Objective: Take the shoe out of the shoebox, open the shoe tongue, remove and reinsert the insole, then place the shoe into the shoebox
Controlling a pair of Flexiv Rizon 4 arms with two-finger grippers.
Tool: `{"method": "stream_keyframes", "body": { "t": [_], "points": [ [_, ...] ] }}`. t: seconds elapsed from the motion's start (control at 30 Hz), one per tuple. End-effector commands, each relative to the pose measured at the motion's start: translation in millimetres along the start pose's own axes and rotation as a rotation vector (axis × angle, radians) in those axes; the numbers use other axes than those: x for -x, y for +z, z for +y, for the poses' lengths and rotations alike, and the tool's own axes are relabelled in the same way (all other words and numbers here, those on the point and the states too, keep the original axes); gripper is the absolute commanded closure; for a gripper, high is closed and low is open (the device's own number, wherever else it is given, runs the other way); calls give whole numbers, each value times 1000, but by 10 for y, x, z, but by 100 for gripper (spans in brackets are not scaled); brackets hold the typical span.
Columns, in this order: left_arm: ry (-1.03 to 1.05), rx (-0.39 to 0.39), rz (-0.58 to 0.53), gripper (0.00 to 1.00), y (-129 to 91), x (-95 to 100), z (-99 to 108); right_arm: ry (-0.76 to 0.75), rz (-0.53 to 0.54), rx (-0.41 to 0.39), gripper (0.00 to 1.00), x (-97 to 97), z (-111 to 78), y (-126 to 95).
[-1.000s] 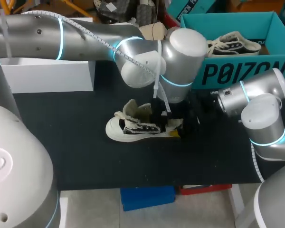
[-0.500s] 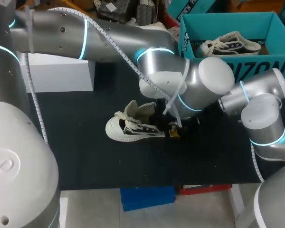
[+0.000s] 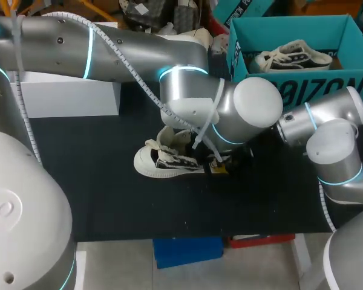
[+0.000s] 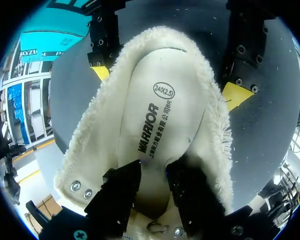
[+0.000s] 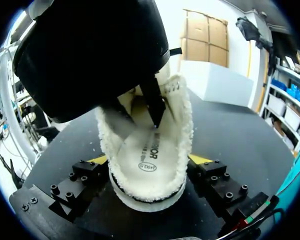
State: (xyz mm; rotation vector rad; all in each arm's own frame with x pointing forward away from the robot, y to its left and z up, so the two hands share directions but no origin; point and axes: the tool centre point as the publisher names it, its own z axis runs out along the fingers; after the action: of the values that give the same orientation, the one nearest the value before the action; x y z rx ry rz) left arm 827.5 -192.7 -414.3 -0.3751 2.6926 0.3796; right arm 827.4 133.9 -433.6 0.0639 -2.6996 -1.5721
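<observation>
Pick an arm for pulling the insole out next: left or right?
Left. The left hand sits down inside the sneaker, directly over the insole. The right hand clamps the heel from both sides, so it probably serves best as the brace.

A shoe stands on its sole near the middle of the black tabletop, toe to the left and heel to the right, its cream lining spread open. The left arm comes in from the far left and reaches past the middle, its wrist over the heel. A yellow fingertip shows right at the heel. The right arm comes in from the right. At the far right an open teal shoebox holds a second shoe. A white box sits far left.
</observation>
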Motion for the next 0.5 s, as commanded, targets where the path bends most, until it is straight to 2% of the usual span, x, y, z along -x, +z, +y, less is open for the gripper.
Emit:
{"method": "stream_keyframes", "body": {
  "t": [0.03, 0.5],
  "points": [
    [-8, -49, -12, 69, 433, 102, 84, 1, 0, -2, 100, 4, -28, -25],
    [-13, -84, -35, 70, 435, 76, -6, 1, 0, -2, 100, 4, -28, -25]
  ]
}}
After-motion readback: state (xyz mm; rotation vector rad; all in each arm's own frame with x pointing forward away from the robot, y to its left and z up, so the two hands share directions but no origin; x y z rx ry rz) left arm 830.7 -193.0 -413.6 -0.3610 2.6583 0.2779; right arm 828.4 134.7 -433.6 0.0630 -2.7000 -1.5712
